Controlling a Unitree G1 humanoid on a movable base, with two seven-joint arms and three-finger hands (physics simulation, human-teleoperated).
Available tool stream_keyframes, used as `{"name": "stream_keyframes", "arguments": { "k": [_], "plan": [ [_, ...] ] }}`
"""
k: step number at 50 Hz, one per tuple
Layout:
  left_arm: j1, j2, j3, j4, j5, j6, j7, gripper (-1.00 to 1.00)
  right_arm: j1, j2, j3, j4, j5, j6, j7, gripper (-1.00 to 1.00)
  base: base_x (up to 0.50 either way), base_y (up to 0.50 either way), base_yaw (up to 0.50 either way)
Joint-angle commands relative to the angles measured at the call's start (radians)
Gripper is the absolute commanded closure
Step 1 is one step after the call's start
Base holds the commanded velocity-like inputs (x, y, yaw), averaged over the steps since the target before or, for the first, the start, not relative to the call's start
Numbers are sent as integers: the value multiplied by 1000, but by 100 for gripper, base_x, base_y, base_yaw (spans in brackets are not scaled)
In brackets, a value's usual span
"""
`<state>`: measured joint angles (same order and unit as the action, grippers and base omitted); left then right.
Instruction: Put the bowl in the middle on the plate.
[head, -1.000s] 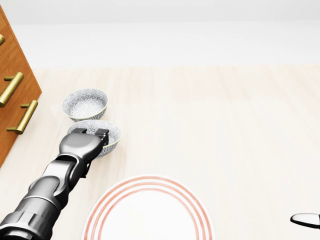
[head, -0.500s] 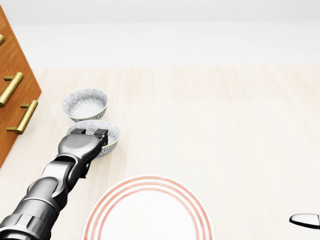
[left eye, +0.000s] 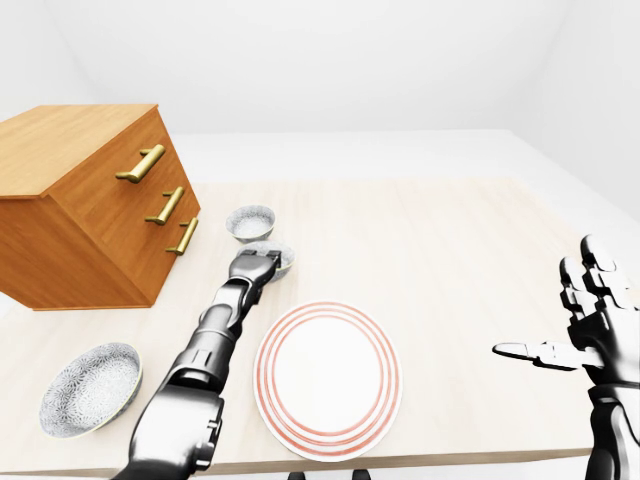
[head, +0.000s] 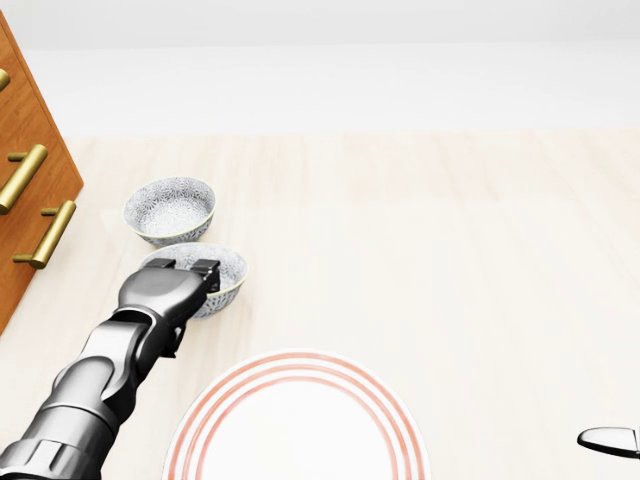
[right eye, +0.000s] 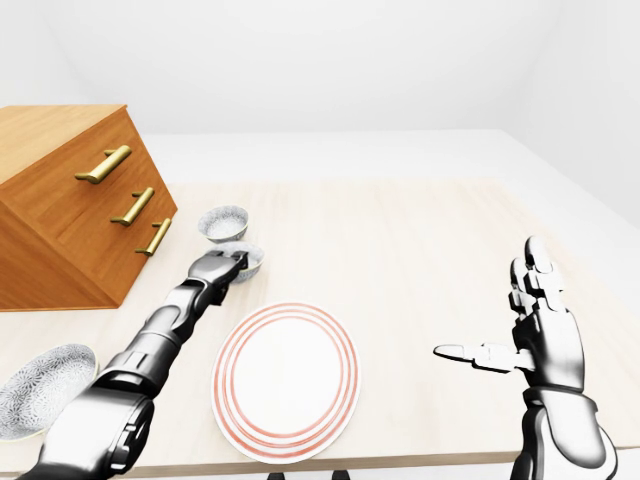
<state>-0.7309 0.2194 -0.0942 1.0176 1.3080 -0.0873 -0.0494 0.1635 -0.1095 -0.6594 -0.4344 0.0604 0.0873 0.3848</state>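
Three patterned bowls lie on the pale wooden table (head: 450, 250). The middle bowl (head: 222, 272) sits just below the far bowl (head: 170, 207) in the head view; the third bowl (left eye: 90, 388) lies near the table's bottom left edge in the left-eye view. My left hand (head: 186, 270) has its fingers closed over the middle bowl's near rim and hides part of it. The white plate with red rings (head: 300, 362) lies below and to the right of that bowl, with nothing on it. My right hand (right eye: 510, 320) hovers open at the far right, thumb pointing left.
A wooden chest of drawers (left eye: 80, 210) with brass handles stands at the left, close beside the far and middle bowls. The table's near edge runs just below the plate.
The middle bowl has shifted slightly to the right and down in the head view, along with my left hand on its rim. The right hand has hardly moved.
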Motion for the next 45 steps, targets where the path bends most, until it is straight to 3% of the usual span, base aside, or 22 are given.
{"name": "stream_keyframes", "arguments": {
  "k": [1,5,12,27,45],
  "plan": [
    [100,-8,23,-277,-56,0,-184,100,2,0,0,-15,-2,0,1,-100,0,0,0],
    [135,-2,53,-449,-88,0,-291,100,0,1,1,0,-6,0,2,-100,0,0,0],
    [145,5,84,-608,-139,0,-383,100,-2,-2,5,18,-8,0,-1,-100,0,0,0],
    [153,24,109,-744,-174,0,-455,100,1,0,8,11,-13,0,1,-100,0,0,0],
    [318,-33,91,-973,-163,0,-482,100,2,1,9,13,-16,0,3,-100,0,0,0]
  ]
}}
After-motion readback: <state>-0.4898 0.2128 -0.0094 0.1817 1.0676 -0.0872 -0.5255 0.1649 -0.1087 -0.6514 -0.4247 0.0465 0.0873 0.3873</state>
